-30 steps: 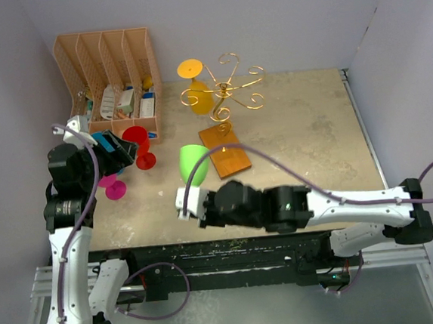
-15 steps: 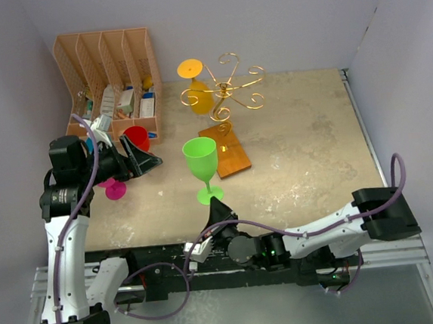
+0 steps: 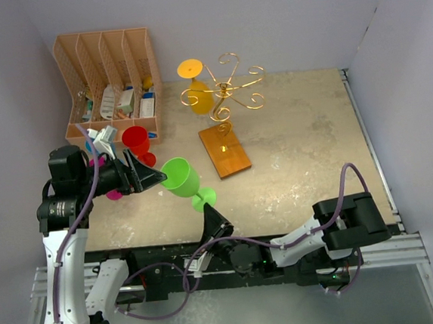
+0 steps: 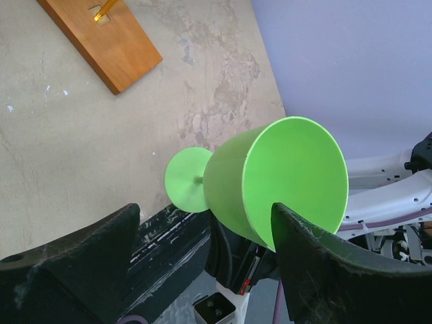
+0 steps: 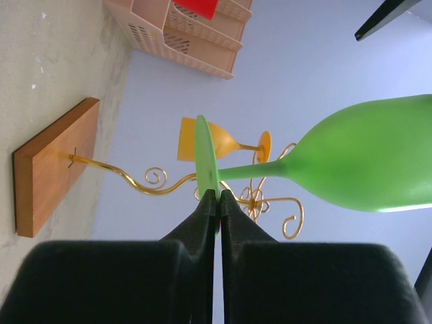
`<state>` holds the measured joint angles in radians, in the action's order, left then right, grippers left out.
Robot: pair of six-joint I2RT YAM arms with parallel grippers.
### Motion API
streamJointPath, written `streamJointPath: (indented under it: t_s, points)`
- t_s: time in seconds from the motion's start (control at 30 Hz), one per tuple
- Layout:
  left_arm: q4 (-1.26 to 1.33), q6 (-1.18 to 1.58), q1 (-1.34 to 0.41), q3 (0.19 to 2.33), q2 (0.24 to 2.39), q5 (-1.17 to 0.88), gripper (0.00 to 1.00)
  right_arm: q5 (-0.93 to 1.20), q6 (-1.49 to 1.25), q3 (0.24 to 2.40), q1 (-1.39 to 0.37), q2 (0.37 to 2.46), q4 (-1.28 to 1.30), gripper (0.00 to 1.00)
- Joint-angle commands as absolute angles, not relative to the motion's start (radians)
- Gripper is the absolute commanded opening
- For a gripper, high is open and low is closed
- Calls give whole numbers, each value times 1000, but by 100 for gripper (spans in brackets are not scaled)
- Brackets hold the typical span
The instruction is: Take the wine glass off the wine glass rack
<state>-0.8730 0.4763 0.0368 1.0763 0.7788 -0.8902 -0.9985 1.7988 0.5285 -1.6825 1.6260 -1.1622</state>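
We see the green wine glass (image 3: 178, 174) already clear of the wine glass rack (image 3: 224, 90). It hangs in the air, close to upright, over the near left part of the table (image 3: 299, 147) and well apart from the rack's wooden base (image 3: 227, 152). The right gripper (image 5: 217, 198) is pinched tight on the rim of the glass's foot. The left gripper (image 4: 206, 212) stands wide open astride the bowl, gripping nothing; we cannot tell whether it touches. For this glass the lifting-off looks done, and we judge that only a handover or a set-down is left. A yellow-orange wine glass (image 3: 200, 99) hangs by its foot on the rack. A red wine glass (image 3: 135, 136) stands by the file organizer (image 3: 105, 58).
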Motion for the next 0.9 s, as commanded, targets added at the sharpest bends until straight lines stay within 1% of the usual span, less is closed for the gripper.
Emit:
streamJointPath:
  t_s: [0.0, 0.13, 0.23, 0.27, 0.37, 0.4, 0.43, 0.47, 0.5, 0.7, 0.77, 0.83, 0.87]
  points:
    - [-878, 442, 26, 1085, 785, -906, 80, -982, 1851, 559, -1690, 1646, -1294, 0]
    - [-889, 428, 23, 1074, 801, -889, 77, -969, 1908, 567, -1689, 1690, -1365, 0]
    - [-885, 426, 23, 1067, 804, -881, 69, -966, 1932, 566, -1691, 1708, -1386, 0]
    - [-886, 424, 23, 1065, 806, -879, 63, -966, 1932, 565, -1691, 1709, -1388, 0]
    - [-884, 417, 20, 1055, 816, -881, 40, -966, 1930, 559, -1695, 1701, -1388, 0]
    - [-882, 414, 20, 1048, 820, -883, 30, -968, 1930, 559, -1694, 1697, -1388, 0]
    - [-882, 410, 20, 1042, 823, -884, 18, -970, 1931, 558, -1694, 1694, -1387, 0]
    - [-882, 409, 20, 1039, 826, -881, 7, -973, 1931, 559, -1694, 1691, -1385, 0]
    - [-885, 405, 20, 1035, 828, -877, 0, -975, 1930, 558, -1694, 1689, -1385, 0]
    - [-894, 387, 20, 1044, 842, -762, 0, -1018, 1875, 575, -1697, 1676, -1367, 1]
    - [-907, 383, 20, 1064, 859, -693, 0, -1063, 1816, 608, -1701, 1668, -1320, 16]
    - [-908, 375, 21, 1083, 879, -622, 0, -1097, 1773, 630, -1709, 1651, -1300, 36]
    - [-904, 374, 20, 1093, 892, -585, 0, -1107, 1755, 636, -1716, 1640, -1289, 41]
